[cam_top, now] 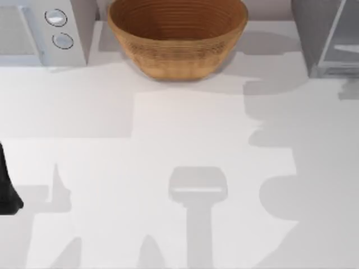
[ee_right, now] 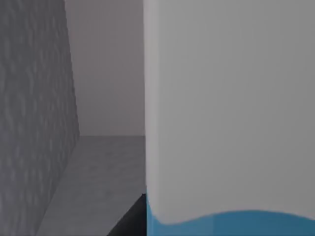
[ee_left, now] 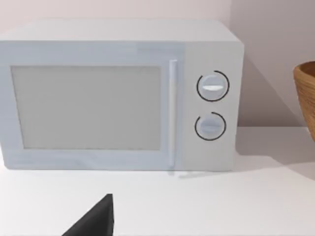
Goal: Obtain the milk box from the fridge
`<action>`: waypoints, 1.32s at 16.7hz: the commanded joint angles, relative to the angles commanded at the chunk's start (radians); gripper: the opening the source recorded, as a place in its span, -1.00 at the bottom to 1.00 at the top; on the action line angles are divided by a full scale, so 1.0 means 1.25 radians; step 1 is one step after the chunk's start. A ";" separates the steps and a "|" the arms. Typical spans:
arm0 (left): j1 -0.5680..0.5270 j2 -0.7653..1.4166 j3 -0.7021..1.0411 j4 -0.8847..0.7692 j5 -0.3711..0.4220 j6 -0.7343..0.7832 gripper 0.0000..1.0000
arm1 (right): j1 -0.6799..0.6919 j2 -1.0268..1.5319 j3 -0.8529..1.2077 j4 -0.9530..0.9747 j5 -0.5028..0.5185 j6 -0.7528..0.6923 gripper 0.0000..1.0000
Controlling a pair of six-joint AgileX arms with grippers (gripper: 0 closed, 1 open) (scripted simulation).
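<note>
The milk box (ee_right: 226,98) stands very close in the right wrist view, a white carton with a sky-blue patch low on its face. It is inside the fridge (ee_right: 29,123), whose grey wall and floor surround it. A dark part of my right gripper (ee_right: 130,221) sits right at the carton's edge. In the top view the fridge (cam_top: 314,39) is the tall grey cabinet at the back right corner. My left arm (cam_top: 8,185) is parked at the left edge of the table, and its gripper (ee_left: 93,221) faces the microwave.
A light-grey microwave (cam_top: 45,28) with two round knobs stands at the back left. A brown woven basket (cam_top: 176,33) sits at the back middle. The white table (cam_top: 179,140) lies open in front of them.
</note>
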 joint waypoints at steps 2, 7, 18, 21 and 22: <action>0.000 0.000 0.000 0.000 0.000 0.000 1.00 | -0.004 -0.019 -0.023 0.013 -0.004 0.000 -1.00; 0.000 0.000 0.000 0.000 0.000 0.000 1.00 | 0.000 -0.015 -0.022 0.011 -0.003 0.001 -1.00; 0.000 0.000 0.000 0.000 0.000 0.000 1.00 | 0.064 -0.515 -0.222 -0.285 0.057 -0.007 -1.00; 0.000 0.000 0.000 0.000 0.000 0.000 1.00 | 0.094 -0.778 -0.326 -0.432 0.084 -0.008 -1.00; 0.000 0.000 0.000 0.000 0.000 0.000 1.00 | 0.104 -0.867 -0.361 -0.482 0.093 -0.008 -1.00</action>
